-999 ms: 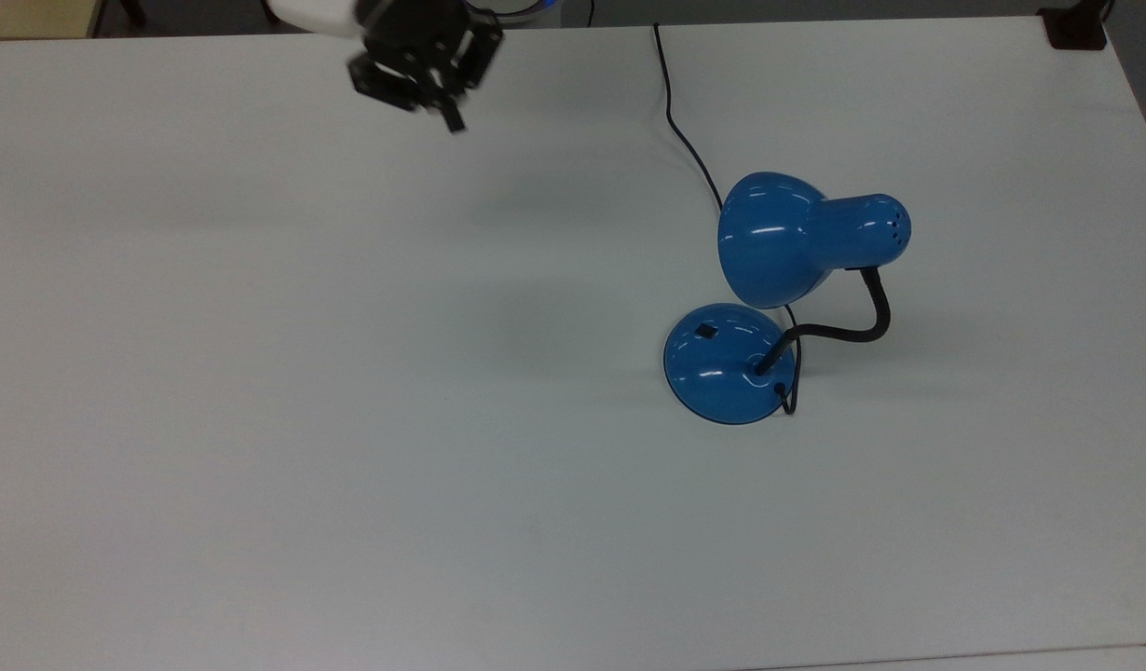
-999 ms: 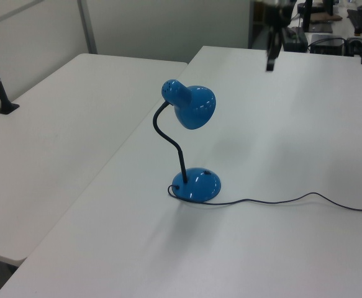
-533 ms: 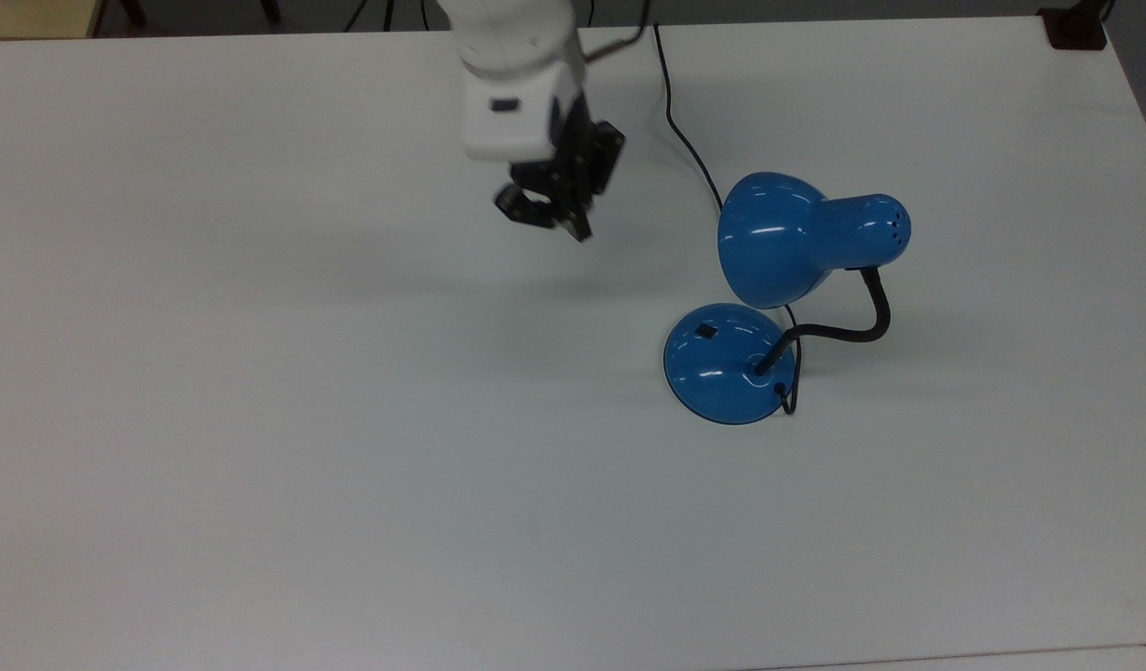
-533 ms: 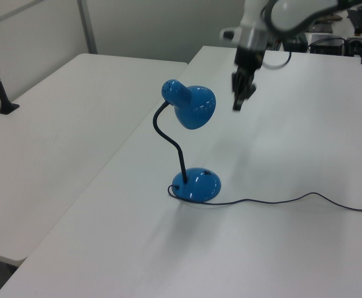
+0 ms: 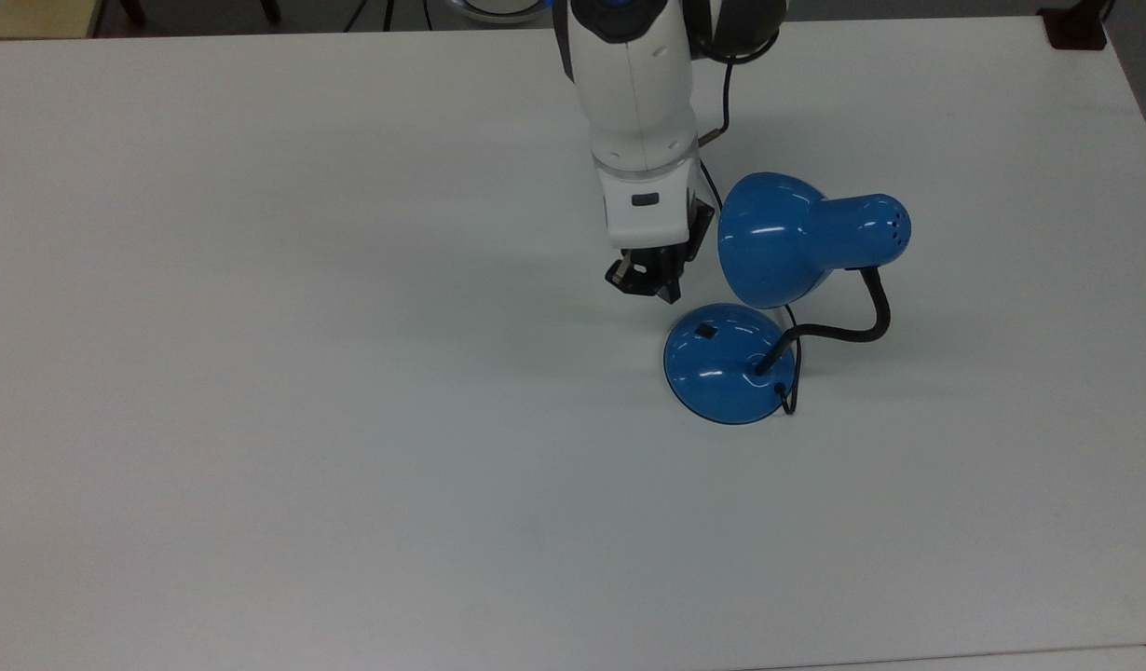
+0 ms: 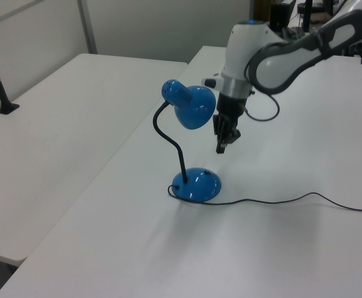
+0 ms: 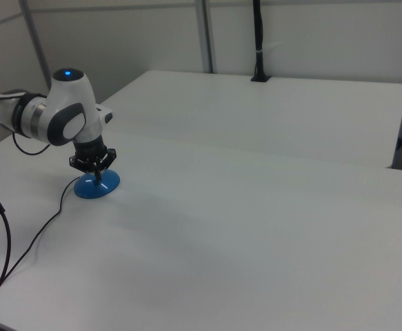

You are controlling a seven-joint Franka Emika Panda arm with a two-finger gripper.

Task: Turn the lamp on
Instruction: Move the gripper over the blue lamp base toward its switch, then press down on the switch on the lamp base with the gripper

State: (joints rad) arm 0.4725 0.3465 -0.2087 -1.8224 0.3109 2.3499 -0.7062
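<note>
One white table carries the whole scene; a second white table stands alongside it, across a narrow seam, in the left view.

Arm: white Panda, reaching in from the table's far edge in the top view, wrist pointing down. Blue indicator light on top of a joint in the right view. No readable lettering on the arm casing; a small dark rectangle on the wrist housing is too small to read.

Lamp: glossy blue, standing on the table toward the top view's right, roughly midway between the far and near edges. Domed round base flat on the surface. Black gooseneck rises from the base and curves over to the bell-shaped shade, whose mouth faces the top view's left. No brand or label visible on it.

Cord: black, leaves the base and trails across the table to the left view's right edge.

Gripper: black, hanging above the table just beside the shade's mouth, near the base but apart from it. Fingers drawn close together, holding nothing.

Switch: small, black, on the base's dome, on the side nearest the gripper. Untouched.
</note>
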